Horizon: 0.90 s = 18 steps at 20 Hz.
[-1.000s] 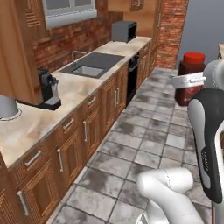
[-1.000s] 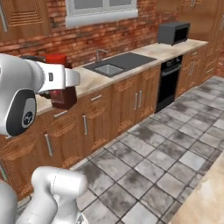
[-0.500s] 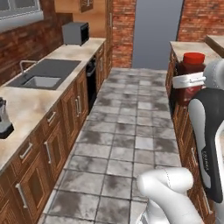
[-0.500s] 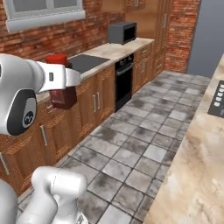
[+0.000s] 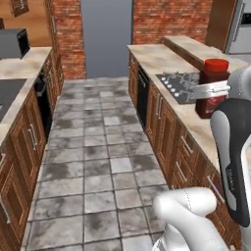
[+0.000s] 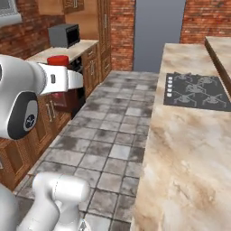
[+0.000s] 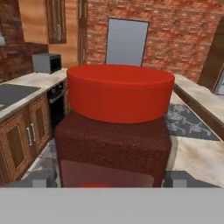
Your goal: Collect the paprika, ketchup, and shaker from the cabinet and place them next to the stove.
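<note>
Clearly the carrying step is in hand: the squarish dark red-brown paprika jar with its bright red cap (image 7: 116, 127) sits pinched between the jaws, which stand spread wide around its body, held in the air short of the flat dark grey gas stove (image 6: 198, 90). Next, I judge, the jar must travel over the pale stone bench (image 6: 180, 153) and come down on bare surface beside the stove, upright. Broad open bench lies nearer than the stove; its floor-side edge wants a margin.
</note>
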Motion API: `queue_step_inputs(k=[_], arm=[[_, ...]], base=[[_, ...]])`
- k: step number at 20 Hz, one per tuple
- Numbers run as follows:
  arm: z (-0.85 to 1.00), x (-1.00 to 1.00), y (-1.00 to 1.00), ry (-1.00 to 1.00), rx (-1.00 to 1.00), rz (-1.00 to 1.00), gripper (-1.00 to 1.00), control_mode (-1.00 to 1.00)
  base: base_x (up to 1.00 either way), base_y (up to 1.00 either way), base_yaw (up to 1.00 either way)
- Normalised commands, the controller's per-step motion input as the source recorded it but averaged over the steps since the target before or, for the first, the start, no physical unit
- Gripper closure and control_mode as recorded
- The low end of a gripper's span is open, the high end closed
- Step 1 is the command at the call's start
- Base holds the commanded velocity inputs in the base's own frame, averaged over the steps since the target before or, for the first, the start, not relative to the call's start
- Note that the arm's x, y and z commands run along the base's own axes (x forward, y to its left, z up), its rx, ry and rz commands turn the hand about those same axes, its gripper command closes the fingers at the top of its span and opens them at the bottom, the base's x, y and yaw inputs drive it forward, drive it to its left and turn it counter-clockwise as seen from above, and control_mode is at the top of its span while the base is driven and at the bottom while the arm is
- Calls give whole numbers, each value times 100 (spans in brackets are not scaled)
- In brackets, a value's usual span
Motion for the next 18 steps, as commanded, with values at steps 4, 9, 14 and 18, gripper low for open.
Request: queue_step_inputs(k=[4, 9, 14, 18], arm=[[0, 0, 0, 0, 0, 0, 100, 100], [0, 0, 0, 0, 0, 0, 100, 100], [0, 0, 0, 0, 0, 0, 100, 100], [0, 0, 0, 0, 0, 0, 100, 100]], base=[[30, 20, -56], [25, 39, -55], [20, 63, -51], [11, 83, -44]])
